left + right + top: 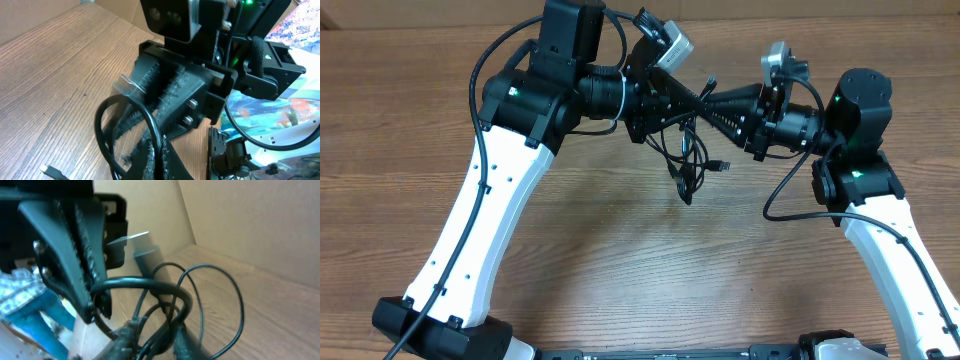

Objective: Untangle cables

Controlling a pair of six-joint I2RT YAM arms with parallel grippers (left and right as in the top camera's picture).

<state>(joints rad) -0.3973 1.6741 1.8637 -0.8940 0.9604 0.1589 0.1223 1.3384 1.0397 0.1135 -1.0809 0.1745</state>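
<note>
The cables [686, 165] are a knot of thin black cords hanging between the two gripper tips, well above the wooden table. One small plug end [722, 164] hangs in the air to the right. My left gripper [688, 102] points right and is shut on one black cable [156, 145], which shows between its rough fingers [158, 165]. Facing it tip to tip, my right gripper [705, 104] has its jaws a little apart, and several cords [165, 300] run through the gap [155, 342]. A thinner loop [220, 280] arcs off to the right.
The wooden table [620, 260] stretches towards me below the tangle. A cardboard wall [250, 220] stands at the back. Both white arms [490, 220] [900, 250] rise from bases at the front edge. Their own thick black wires [790, 190] hang alongside them.
</note>
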